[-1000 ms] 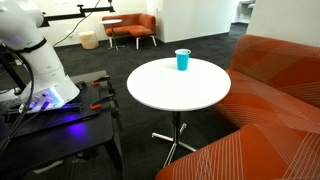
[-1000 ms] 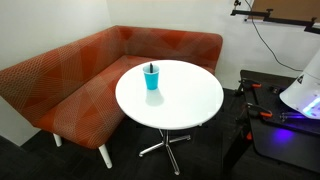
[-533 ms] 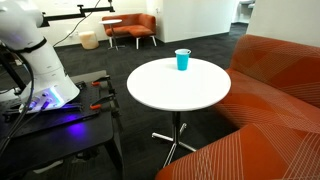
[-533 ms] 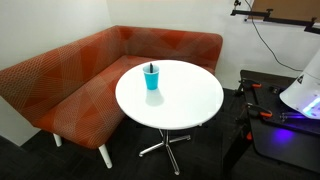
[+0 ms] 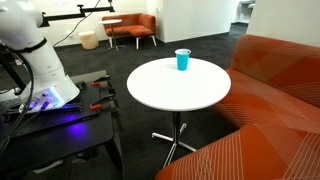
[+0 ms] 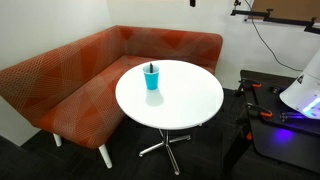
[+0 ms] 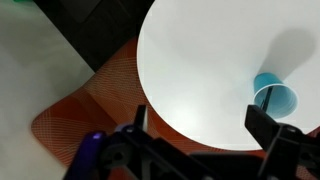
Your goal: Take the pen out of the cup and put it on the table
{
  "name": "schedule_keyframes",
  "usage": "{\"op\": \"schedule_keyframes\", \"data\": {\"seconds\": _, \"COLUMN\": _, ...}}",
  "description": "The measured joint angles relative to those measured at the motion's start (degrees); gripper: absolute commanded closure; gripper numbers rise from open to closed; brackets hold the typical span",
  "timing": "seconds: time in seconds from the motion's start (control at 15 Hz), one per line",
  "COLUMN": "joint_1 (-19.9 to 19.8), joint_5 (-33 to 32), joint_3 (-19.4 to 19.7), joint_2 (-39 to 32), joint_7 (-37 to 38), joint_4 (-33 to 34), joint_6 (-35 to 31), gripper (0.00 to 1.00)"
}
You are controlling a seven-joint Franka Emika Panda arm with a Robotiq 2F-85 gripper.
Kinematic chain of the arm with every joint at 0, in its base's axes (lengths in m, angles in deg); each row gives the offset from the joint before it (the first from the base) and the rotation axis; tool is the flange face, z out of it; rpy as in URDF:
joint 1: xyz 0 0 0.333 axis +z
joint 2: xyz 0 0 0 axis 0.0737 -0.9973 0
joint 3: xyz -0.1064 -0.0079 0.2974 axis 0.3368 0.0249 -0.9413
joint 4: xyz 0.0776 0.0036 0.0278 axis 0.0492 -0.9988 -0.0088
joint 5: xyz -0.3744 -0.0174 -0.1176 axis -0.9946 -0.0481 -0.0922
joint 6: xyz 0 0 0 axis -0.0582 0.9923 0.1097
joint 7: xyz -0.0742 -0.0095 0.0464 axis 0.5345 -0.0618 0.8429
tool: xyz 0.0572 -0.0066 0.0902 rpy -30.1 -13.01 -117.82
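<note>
The teal cup (image 5: 182,60) stands upright on the round white table (image 5: 180,95), near its far edge; both also show in an exterior view, the cup (image 6: 152,78) and the table (image 6: 185,100). The thin dark pen (image 6: 152,67) sticks up out of the cup. In the wrist view the cup (image 7: 276,98) is at the right with the pen (image 7: 266,98) inside it, seen from high above the table (image 7: 200,60). My gripper (image 7: 203,125) is open and empty, high above the table and apart from the cup.
An orange corner sofa (image 6: 70,85) wraps around the table. The robot's white base (image 5: 35,60) stands on a dark bench with purple light (image 5: 55,115). Dark carpet lies around the table's metal pedestal (image 6: 165,143).
A small dark part has come into view at the top edge of an exterior view. The cup, pen and table have not moved.
</note>
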Motion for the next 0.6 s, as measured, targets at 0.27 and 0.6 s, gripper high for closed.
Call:
{"op": "schedule_keyframes", "data": {"seconds": 0.27, "joint_1": 0.7, "joint_5": -5.7, "joint_3": 0.0, "joint_2": -3.6, "joint_7": 10.7, "joint_4": 1.7, "joint_6": -0.1, "gripper": 0.0}}
{"op": "schedule_keyframes", "data": {"seconds": 0.6, "joint_1": 1.7, "joint_5": -11.8, "joint_3": 0.2, "joint_2": -8.3, "joint_7": 22.0, "joint_4": 4.5, "joint_6": 0.0, "gripper": 0.0}}
